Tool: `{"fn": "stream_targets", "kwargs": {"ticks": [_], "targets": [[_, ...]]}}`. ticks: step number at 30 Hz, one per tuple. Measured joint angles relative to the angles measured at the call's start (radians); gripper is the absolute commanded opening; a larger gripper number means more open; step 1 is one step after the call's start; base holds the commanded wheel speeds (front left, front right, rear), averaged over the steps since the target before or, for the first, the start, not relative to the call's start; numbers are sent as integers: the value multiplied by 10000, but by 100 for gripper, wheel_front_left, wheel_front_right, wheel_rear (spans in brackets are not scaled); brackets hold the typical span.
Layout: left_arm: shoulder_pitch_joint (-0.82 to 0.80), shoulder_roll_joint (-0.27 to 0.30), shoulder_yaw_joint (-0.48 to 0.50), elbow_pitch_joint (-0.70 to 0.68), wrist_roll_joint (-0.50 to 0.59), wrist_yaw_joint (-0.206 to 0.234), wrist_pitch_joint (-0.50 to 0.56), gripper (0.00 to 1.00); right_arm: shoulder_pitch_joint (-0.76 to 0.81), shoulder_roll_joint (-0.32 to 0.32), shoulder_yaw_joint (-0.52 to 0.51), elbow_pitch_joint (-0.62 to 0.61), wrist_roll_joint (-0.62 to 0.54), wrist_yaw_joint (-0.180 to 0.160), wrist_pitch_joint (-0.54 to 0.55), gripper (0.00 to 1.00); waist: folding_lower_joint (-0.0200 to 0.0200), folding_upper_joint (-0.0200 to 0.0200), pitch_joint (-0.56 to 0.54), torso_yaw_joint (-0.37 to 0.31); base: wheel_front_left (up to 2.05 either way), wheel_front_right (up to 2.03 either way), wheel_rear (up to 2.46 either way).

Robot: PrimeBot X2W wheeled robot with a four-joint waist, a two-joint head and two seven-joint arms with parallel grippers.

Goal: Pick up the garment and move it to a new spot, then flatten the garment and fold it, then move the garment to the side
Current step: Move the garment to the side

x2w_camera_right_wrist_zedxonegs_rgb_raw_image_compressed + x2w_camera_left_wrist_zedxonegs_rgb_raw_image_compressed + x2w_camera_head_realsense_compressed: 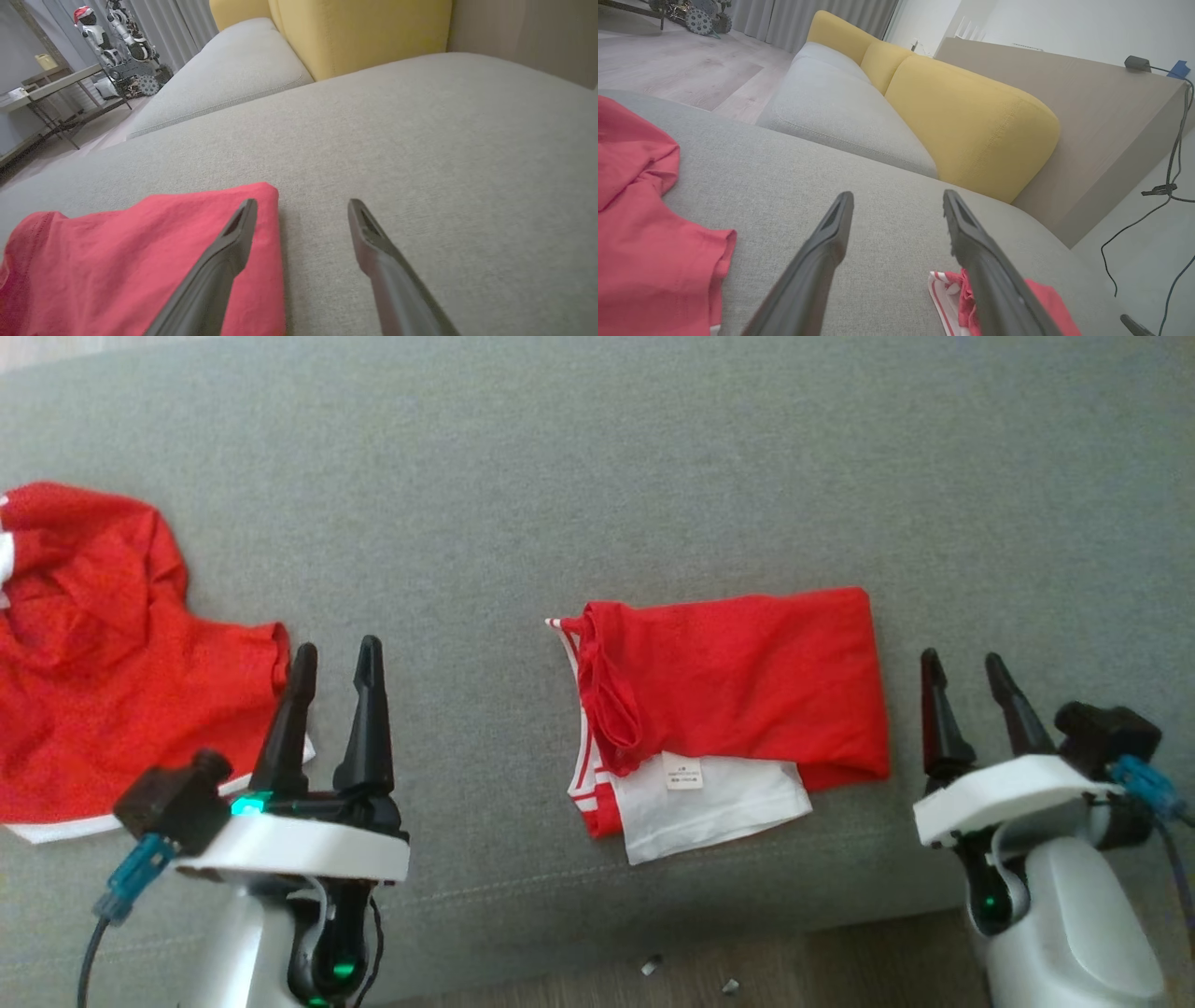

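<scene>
1. Left end effector: two dark fingers spread apart, nothing between them, over the grey sofa seat.
2. Right end effector: fingers also apart and empty, tips pointing up the head view.
3. Folded garment lies flat on the seat between the two end effectors, closer to the right one. Its right edge is just left of the right end effector, not touching.
4. It is red on top. A white layer with a small label sticks out on the robot's side. Red-and-white striped trim runs along the edge facing the left end effector.
5. Right wrist view: the folded garment's corner is just beside that end effector's left finger, with bare seat ahead of the other finger.
6. Loose red garment is bunched up left of the left end effector, hem near the left finger. The left wrist view shows a gap between them.
7. Left wrist view: the striped corner of the folded garment shows low right, partly behind the right finger.
8. Yellow back cushions sit beyond the left end effector's tips, with a dark cable far right.
9. Wooden floor shows below the seat edge, left of the right end effector's wrist, with small pale scraps on it.
</scene>
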Motion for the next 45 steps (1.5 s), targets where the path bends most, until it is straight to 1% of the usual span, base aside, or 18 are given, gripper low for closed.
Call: {"fn": "stream_targets", "kwargs": {"ticks": [6,8,17,18,19,20,25,29,33,37,40,44,45], "targets": [[-28,0,-56,10,2,0,0,100,-492,2,301,665,677,0,337,100,0,0,281,105,0,0,0],[-85,0,-100,25,8,-2,0,100,-665,0,527,1078,970,0,497,100,0,0,371,158,0,0,0],[-349,0,-134,31,107,-6,0,100,-1255,-33,1112,2123,1547,0,777,100,0,0,616,317,0,0,0],[-372,0,-134,31,107,-6,0,100,-1321,-35,1170,2226,1595,0,777,89,0,0,636,333,0,0,0],[-376,0,-134,31,107,-6,0,100,-1370,-44,1218,2299,1647,0,771,22,0,0,653,346,0,0,0],[-375,0,-134,31,107,-6,0,100,-1408,-63,1281,2374,1685,0,708,0,0,0,667,356,0,0,0],[-375,0,-125,33,107,-4,0,100,-1615,-345,1528,2527,1570,0,25,0,0,0,680,339,0,0,0],[-376,0,-115,31,107,-2,0,100,-1957,-679,1902,2489,832,0,-512,0,0,0,642,226,0,0,0],[-383,0,-128,6,113,-2,0,100,-2498,-1053,2316,2140,119,2,-715,0,0,0,660,21,0,0,0],[-593,0,-146,-142,274,-4,0,100,-3311,-1515,2683,1845,-42,2,-673,0,0,0,881,-224,0,0,0],[-990,2,-242,-284,426,-10,-6,100,-4087,-1933,2840,1655,-38,2,-403,0,0,0,1204,-417,0,0,0],[-1614,-2,-291,-418,688,-19,-8,100,-5155,-2577,2805,1559,545,2,-111,0,0,0,1749,-715,0,0,0],[-1614,-2,-291,-418,688,-19,-8,100,-5155,-2577,2805,1559,545,2,-111,0,0,0,1749,-715,0,0,0]]}}
